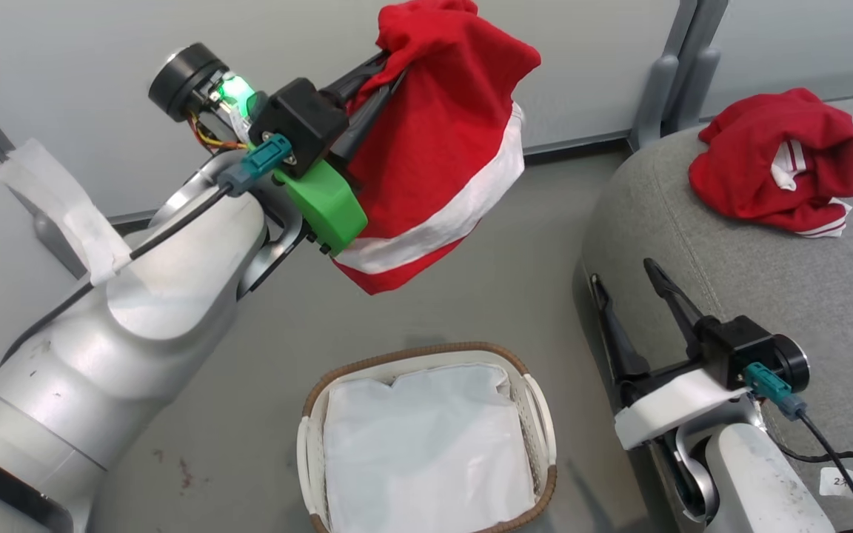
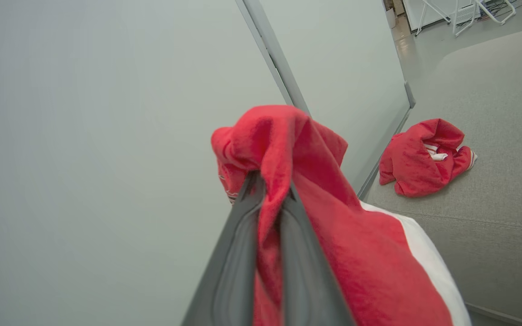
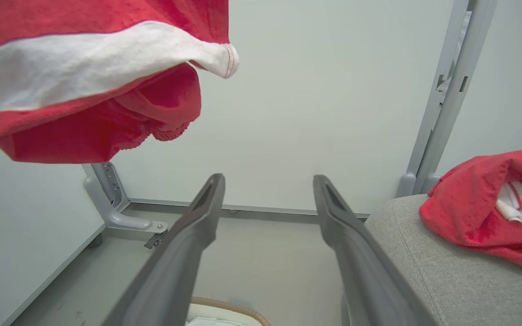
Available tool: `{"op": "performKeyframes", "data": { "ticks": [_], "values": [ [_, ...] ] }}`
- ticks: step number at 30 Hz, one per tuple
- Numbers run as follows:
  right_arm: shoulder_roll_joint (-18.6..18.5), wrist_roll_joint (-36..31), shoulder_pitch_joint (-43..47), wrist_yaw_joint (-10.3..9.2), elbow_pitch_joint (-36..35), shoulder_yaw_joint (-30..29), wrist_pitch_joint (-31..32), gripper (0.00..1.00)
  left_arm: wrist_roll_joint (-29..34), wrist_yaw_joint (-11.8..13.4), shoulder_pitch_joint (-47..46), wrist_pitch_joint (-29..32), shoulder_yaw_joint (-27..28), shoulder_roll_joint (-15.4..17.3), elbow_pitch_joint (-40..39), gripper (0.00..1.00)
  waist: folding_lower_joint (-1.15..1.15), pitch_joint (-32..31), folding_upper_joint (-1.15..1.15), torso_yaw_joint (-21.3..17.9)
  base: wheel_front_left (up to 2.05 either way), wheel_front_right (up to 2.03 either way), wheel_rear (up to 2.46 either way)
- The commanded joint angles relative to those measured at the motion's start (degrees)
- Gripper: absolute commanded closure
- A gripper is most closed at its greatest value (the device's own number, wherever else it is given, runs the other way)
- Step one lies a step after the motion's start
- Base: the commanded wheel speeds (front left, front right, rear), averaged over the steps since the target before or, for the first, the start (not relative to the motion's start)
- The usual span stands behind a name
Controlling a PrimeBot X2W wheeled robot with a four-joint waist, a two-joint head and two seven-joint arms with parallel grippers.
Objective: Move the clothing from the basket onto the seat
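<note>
Gripping the clothing (image 1: 441, 148) by a bunched fold with our left hand (image 2: 271, 190), we judged it limp and light; our right hand (image 1: 623, 275) stood open.

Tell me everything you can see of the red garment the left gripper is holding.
The held garment is soft bright red fabric with a broad white band near its lower edge and a red hem below. Its top is bunched and pinched between the shut fingers of the left gripper; the rest drapes loose in the air. It hangs clear of the basket and the sofa.
</note>
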Motion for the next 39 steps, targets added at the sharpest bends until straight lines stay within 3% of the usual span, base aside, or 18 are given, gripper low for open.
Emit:
{"op": "performKeyframes", "data": {
  "ticks": [1,9,19,39],
  "values": [
    [-0.21,-0.39,-0.31,-0.08,0.18,0.50,-0.28,0.00,-0.54,-0.12,-1.12,-0.04,-0.23,0.16,-0.40,1.00,0.01,-1.00,0.00,0.39,0.00,0.00,0.00],
    [-0.20,2.73,-2.85,-0.08,0.16,9.32,-0.28,0.00,-1.91,-0.11,-3.41,-0.04,-1.70,0.59,-1.00,1.00,0.01,-1.94,0.00,0.00,0.00,0.00,0.00],
    [-0.23,9.68,-7.25,-0.08,0.08,19.77,-0.28,0.00,-2.97,-0.06,-4.84,-0.04,-4.05,-1.49,-1.94,1.00,0.01,-2.80,0.00,0.61,0.00,0.00,0.00],
    [-0.22,17.43,-9.41,-0.08,-6.54,20.46,-0.28,0.00,-4.43,-0.06,-2.09,-0.04,-6.52,-2.52,-2.73,1.00,0.01,-3.93,0.00,1.44,0.00,0.00,0.00]
  ]
}}
